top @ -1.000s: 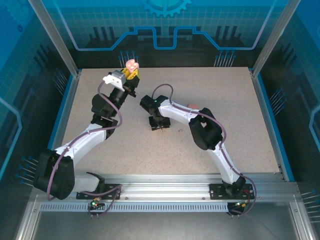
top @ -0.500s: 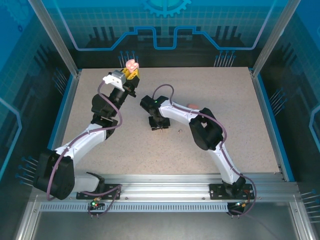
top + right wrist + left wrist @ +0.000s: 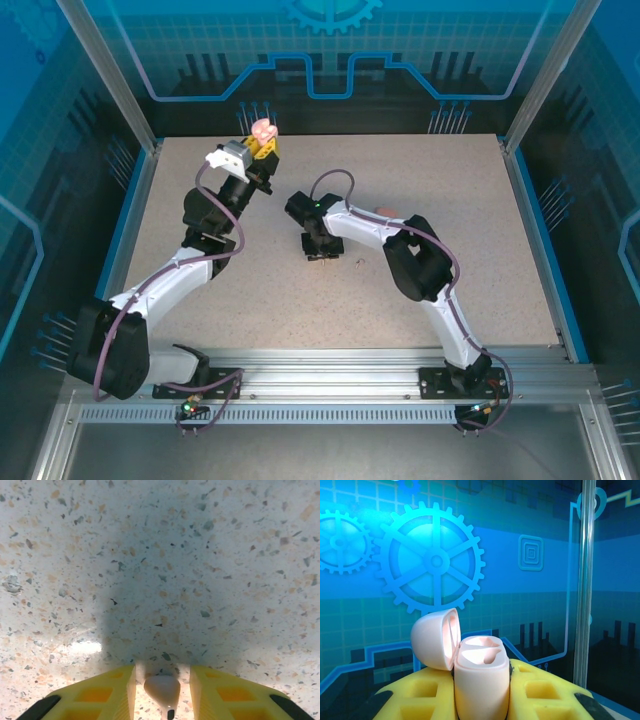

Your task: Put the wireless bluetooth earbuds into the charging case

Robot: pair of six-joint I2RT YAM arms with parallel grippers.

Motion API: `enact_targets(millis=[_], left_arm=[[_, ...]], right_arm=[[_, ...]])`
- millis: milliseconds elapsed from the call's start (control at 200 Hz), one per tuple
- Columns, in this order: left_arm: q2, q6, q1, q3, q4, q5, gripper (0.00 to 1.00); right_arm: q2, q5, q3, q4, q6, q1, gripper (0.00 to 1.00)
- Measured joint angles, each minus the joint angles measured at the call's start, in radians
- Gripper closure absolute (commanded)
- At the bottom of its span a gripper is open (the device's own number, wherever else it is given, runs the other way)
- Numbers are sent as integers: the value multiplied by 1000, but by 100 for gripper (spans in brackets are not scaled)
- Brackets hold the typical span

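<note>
Change: over the last second the right arm has slid slightly to the right in the overhead view, and its cable loop has gone with it. The left arm has not budged.
Meaning: we judge this to be a last small correction, centring the right arm over a bud for the pick. The insertion itself has not begun.
Right pincer [image 3: 162, 680]: low over the tabletop [image 3: 210, 555], fingers pointing down and standing apart. A sliver of speckled surface shows on each side of the bud between them, so we see nothing gripped yet.
Earbud [image 3: 161, 690]: one pale bud lies on the tabletop between the yellow fingers, its rounded head toward the camera's far side and its dark-tipped stem toward the wrist (we cannot read its exact colour in the shadow).
Left pincer [image 3: 481, 700]: clamped on the charging case and held high at the far left of the tabletop.
Charging case [image 3: 481, 677]: pale pink and upright, with the lid [image 3: 436, 639] swung back to the left. Both wells appear empty and face up.
Gap: the case and the bud are well apart, so the bud needs a lift and a carry across.
Risk: the bud is tiny and rounded, and we think an off-centre squeeze could flick it away.
</note>
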Motion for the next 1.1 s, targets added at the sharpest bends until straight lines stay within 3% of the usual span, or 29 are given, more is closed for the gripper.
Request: enact_targets(millis=[250, 740, 1101], left_arm=[[0, 0, 0, 0, 0, 0, 100], [0, 0, 0, 0, -18, 11, 100], [0, -3, 0, 0, -18, 47, 100]], right_arm=[[-1, 0, -1, 1, 0, -2, 69], [-3, -8, -1, 6, 0, -3, 83], [-86, 26, -63, 18, -2, -17, 83]])
